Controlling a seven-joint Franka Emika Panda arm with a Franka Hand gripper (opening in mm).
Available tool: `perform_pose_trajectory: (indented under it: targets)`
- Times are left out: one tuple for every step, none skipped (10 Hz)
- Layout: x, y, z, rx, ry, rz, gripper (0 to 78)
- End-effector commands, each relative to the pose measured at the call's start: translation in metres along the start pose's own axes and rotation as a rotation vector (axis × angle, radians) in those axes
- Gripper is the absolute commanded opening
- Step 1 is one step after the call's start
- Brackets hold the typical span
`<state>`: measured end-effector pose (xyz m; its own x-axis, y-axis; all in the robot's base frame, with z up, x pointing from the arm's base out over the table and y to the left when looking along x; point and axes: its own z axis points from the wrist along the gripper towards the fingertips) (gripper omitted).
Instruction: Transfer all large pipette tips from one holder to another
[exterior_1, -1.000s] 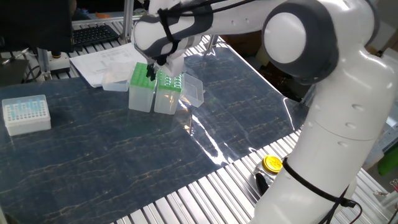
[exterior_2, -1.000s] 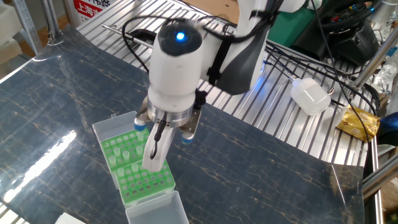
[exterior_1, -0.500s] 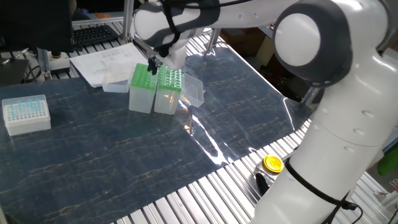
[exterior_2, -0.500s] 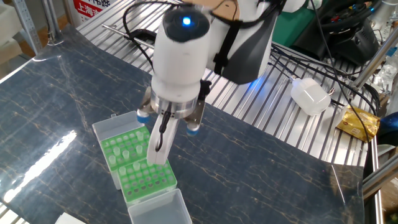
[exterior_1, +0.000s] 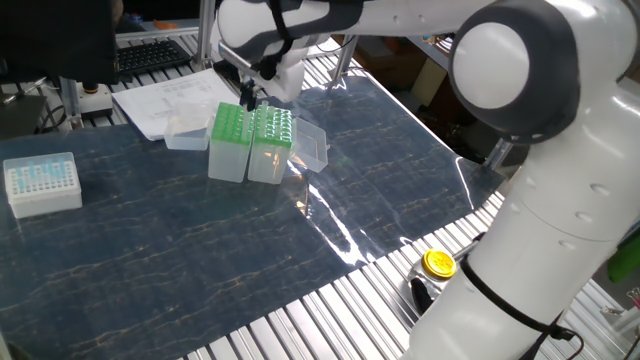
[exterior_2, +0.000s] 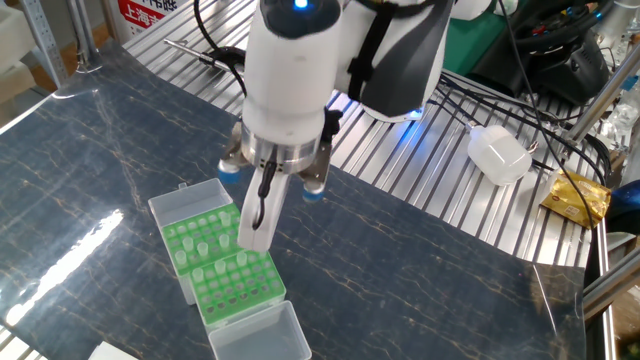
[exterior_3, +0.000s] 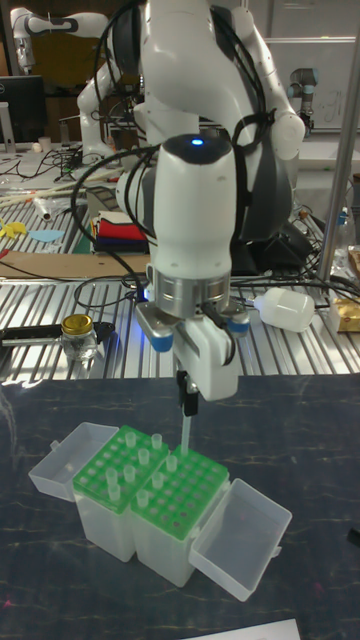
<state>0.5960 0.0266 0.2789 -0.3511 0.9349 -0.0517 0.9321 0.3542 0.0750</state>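
My arm reaches over the dark marbled counter (exterior_1: 200, 250) with the wrist pointing straight down, so my gripper (exterior_3: 187, 396) hangs right above the pair of green racks. Its fingers are drawn close together, pinching the top of one large pipette tip (exterior_3: 185, 432), which hangs upright with its narrow end still down in the green top, at the seam between the two racks. In the other fixed view a pale finger (exterior_2: 255, 213) slants down over the racks and hides the tip itself.

The two racks stand side by side, touching, each a clear box with a green perforated plate and a clear lid hinged open to the outside. In the tall fixed view the left rack (exterior_3: 112, 462) carries several large pipette tips (exterior_3: 128, 466), pale stubs scattered across its holes. The right rack (exterior_3: 180, 495) shows mostly bare holes, with a few tips along the edge nearest its neighbour.

Well to the left in one fixed view, a white tip box (exterior_1: 42, 183) with small pale-blue tips sits alone on the counter. Past the counter's near edge, on the slatted metal bench, stands a small jar with a yellow lid (exterior_1: 438, 263). Loose paper sheets (exterior_1: 165, 100) lie behind the racks.
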Motion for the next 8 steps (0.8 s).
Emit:
perform_pose_trajectory:
  targets:
    - [-0.004, 0.002, -0.017, -0.008, 0.01, -0.025, 1.2]
    - [-0.005, 0.002, -0.019, -0.009, 0.014, -0.027, 1.2]
    - [-0.008, 0.0, -0.03, -0.014, 0.025, -0.041, 1.2]
    - [-0.01, -0.003, -0.036, -0.015, 0.028, -0.046, 1.2]
    - [-0.011, -0.004, -0.041, -0.015, 0.032, -0.045, 1.2]
    - [-0.013, -0.006, -0.046, -0.017, 0.037, -0.049, 1.2]
    - [-0.013, -0.007, -0.048, -0.017, 0.039, -0.05, 1.2]
    - [-0.014, -0.008, -0.049, -0.016, 0.038, -0.052, 1.2]
